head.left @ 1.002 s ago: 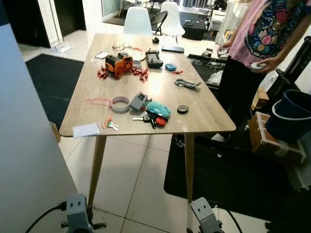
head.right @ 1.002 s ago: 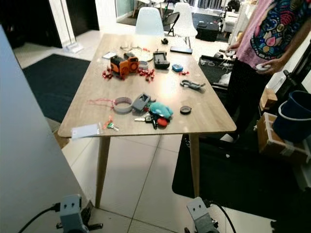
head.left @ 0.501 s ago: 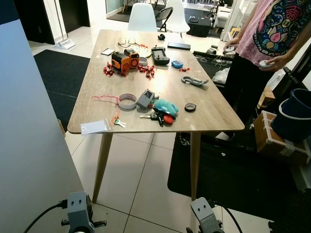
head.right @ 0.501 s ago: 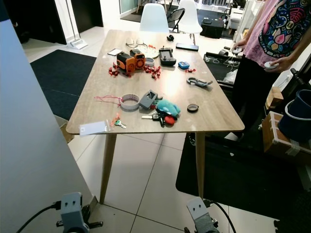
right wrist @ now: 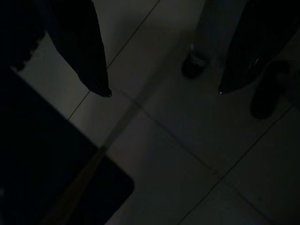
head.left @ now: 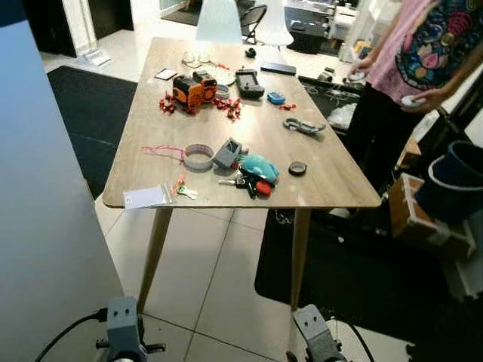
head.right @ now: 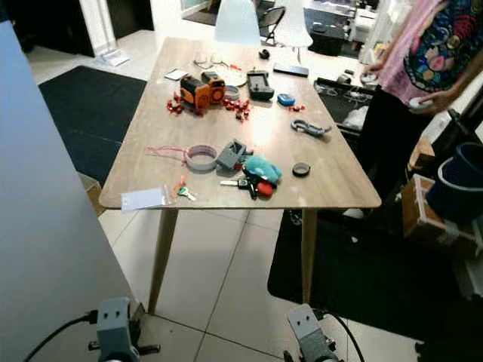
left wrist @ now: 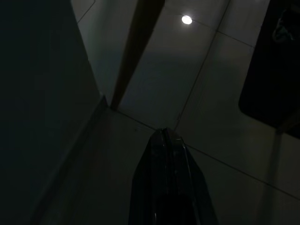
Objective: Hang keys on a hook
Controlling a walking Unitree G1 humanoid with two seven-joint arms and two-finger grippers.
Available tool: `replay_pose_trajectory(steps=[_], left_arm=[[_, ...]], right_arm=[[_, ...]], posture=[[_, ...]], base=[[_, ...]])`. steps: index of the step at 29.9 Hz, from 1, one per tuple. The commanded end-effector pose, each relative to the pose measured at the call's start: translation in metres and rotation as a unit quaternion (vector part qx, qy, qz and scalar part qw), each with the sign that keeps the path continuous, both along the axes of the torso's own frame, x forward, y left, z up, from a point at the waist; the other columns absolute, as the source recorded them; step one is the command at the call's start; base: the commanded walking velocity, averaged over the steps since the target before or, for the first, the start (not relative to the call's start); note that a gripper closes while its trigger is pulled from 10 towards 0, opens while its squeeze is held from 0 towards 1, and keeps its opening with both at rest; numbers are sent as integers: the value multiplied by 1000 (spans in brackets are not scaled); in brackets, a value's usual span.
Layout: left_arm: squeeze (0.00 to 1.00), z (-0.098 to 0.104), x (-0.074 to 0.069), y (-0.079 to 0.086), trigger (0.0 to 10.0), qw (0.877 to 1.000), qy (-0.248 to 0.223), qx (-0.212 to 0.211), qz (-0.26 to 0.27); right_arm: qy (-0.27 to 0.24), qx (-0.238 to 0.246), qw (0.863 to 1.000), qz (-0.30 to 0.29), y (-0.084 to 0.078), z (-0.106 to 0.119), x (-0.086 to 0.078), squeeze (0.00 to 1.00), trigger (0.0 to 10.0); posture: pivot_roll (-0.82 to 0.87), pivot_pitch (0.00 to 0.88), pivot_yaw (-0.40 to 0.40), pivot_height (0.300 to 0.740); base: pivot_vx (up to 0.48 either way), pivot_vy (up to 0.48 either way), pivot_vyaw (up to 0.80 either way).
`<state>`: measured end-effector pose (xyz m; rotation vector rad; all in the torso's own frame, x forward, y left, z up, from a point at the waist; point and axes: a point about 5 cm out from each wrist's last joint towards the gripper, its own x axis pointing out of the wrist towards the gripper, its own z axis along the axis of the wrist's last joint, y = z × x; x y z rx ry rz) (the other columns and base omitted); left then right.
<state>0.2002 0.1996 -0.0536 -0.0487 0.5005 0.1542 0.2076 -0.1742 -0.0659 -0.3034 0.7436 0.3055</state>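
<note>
A wooden table (head.left: 151,154) is seen ahead of the robot, standing on pale floor tiles (head.left: 211,279). A bunch of keys (head.left: 240,181) lies near the table's front edge, well apart from both grippers and higher than them. The keys touch a red tag (head.left: 263,188) and sit just beside a soft teal toy (head.left: 259,167). A grey block (head.left: 225,153) and a ring of tape (head.left: 198,156) lie just behind them. A small clear bag (head.left: 146,197) rests at the front edge, near some tiny green and red bits (head.left: 182,188). A round black cap (head.left: 297,168) lies to the right of the keys. Farther back, an orange toy (head.left: 189,89), a black handset (head.left: 248,82) and a grey clip (head.left: 304,127) are seen.

The left gripper (left wrist: 164,136) hangs low over the tiles, and its two black fingers are pressed together with nothing between them. A table leg (left wrist: 136,51) is seen far ahead of those closed jaws. The right gripper (right wrist: 161,91) also hangs low, and its fingers (right wrist: 89,56) are spread wide apart with bare tiles between them. A dark mat (right wrist: 51,173) lies on the floor past those spread jaws.

A tall pale panel (head.left: 45,211) stands on the left side. A person in a pink shirt (head.left: 434,53) stands by the table's right side, near a blue bucket (head.left: 453,181).
</note>
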Motion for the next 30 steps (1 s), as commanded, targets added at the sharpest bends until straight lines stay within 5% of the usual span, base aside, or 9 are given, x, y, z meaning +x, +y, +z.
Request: replay_pose_trajectory(steps=[1,30], left_arm=[[0,-4,-5,0,10000,1000,17,4,-3],[0,-1,1,6,10000,1000,14,-6,17]], right_arm=[[17,-4,1000,-5,-4,-6,-10,0,10000],[18,-8,1000,-1,-4,-5,-9,0,10000]], posture=[[49,60,-78,740],[44,51,-81,740]], base=[[0,0,0],[17,0,0]])
